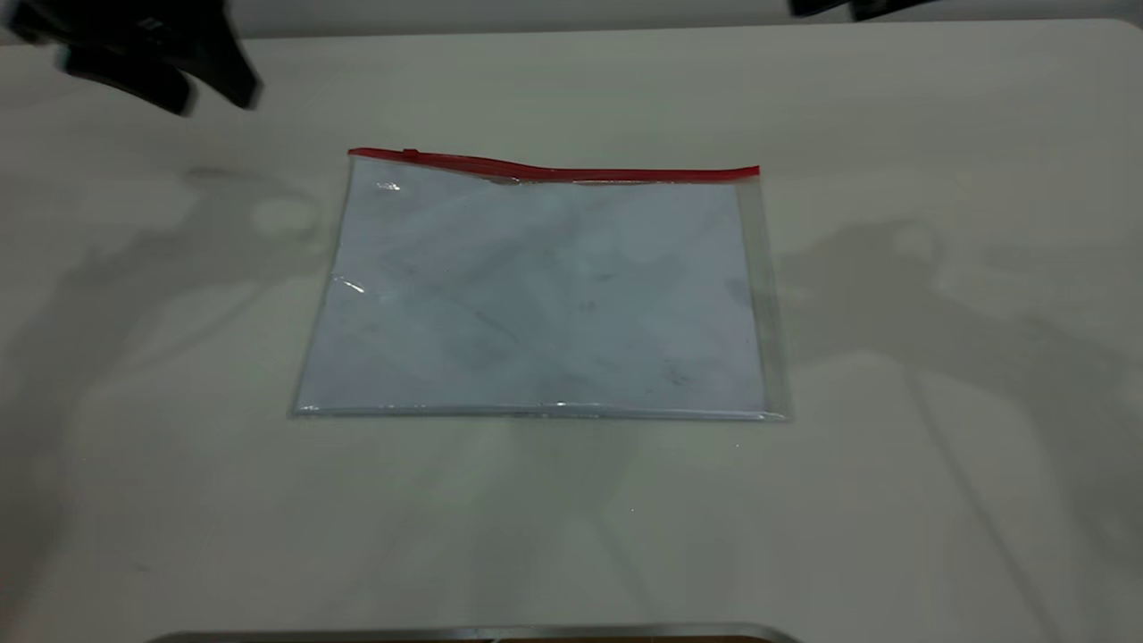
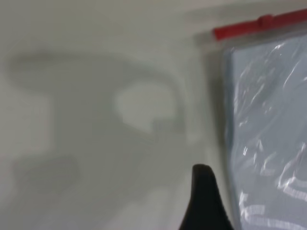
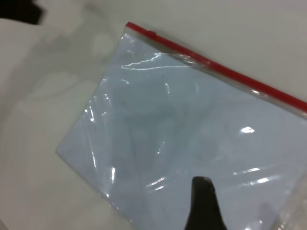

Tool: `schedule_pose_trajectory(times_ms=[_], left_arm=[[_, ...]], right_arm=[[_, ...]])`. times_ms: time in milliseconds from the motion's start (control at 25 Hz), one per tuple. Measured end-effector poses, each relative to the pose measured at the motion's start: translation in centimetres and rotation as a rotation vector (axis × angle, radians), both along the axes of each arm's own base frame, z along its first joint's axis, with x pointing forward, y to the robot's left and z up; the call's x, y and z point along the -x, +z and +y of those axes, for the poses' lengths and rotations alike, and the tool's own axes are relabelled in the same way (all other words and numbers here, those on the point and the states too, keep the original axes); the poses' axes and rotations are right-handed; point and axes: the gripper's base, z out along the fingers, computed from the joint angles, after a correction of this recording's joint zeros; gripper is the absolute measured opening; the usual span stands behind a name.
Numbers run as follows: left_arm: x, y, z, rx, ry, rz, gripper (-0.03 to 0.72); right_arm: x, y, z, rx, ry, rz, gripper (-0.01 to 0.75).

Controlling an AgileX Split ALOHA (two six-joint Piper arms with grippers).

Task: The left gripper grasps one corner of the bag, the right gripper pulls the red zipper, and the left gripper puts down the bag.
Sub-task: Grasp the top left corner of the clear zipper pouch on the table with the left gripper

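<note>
The bag (image 1: 536, 295) lies flat on the table, a clear pouch with a pale bluish sheet inside. The red zipper (image 1: 571, 170) runs along its far edge, with the small slider (image 1: 410, 154) near the left end. My left gripper (image 1: 152, 58) hangs above the table's far left corner, well apart from the bag. Its wrist view shows the bag's left edge (image 2: 268, 143), the zipper end (image 2: 254, 26) and a black tip (image 2: 204, 201) beside the bag. My right gripper (image 1: 848, 7) is at the far right edge; its wrist view looks down on the bag (image 3: 192, 124) and zipper (image 3: 225, 72).
The pale table (image 1: 938, 446) surrounds the bag on all sides, with arm shadows to the bag's left and right. A dark metal-edged strip (image 1: 482, 634) lies along the near edge.
</note>
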Motion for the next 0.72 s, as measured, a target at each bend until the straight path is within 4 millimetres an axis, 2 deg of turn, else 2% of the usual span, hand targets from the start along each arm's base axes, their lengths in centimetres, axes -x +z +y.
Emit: schedule_pose_trajectory(times_ms=[200,440,520,720], left_arm=[[-3.2,-5.5,-1.0,0.102,-0.042,-0.003,0.590],[-5.3,-10.5,-2.1,0.239,-0.045,0.004,0.590],[-5.6,-11.4,-2.6,0.295,-0.059,0.019,0.589],[-5.6,-11.7,-2.9,0.337,-0.088,0.037,0.587]], right_arm=[[-0.7,-0.9,0.8,-0.002,0.014,0.015,0.576],[-0.9,-1.0,0.7,0.003,0.010,0.011,0.576],[-1.0,-0.8,0.7,0.005,0.007,0.004,0.576],[-1.3,-1.0,0.6,0.020,-0.008,-0.002,0.576]])
